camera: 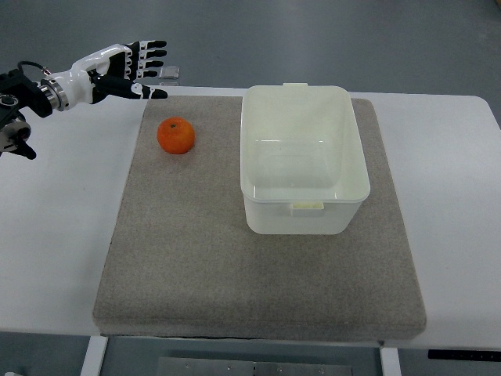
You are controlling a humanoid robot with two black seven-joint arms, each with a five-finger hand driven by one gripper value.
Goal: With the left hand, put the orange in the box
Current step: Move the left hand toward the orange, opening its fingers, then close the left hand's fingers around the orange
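An orange (pixel 176 135) sits on a grey felt mat (pixel 196 258), near the mat's far left corner. A white, empty plastic box (pixel 302 157) stands on the mat to the right of the orange. My left hand (pixel 145 69) comes in from the left edge and hovers above the table's far edge, up and left of the orange. Its fingers are spread and hold nothing. It does not touch the orange. The right arm is out of view.
The mat lies on a white table (pixel 55 235). The floor shows beyond the table's far edge. A small grey object (pixel 170 74) lies on the floor side just past the left hand's fingertips.
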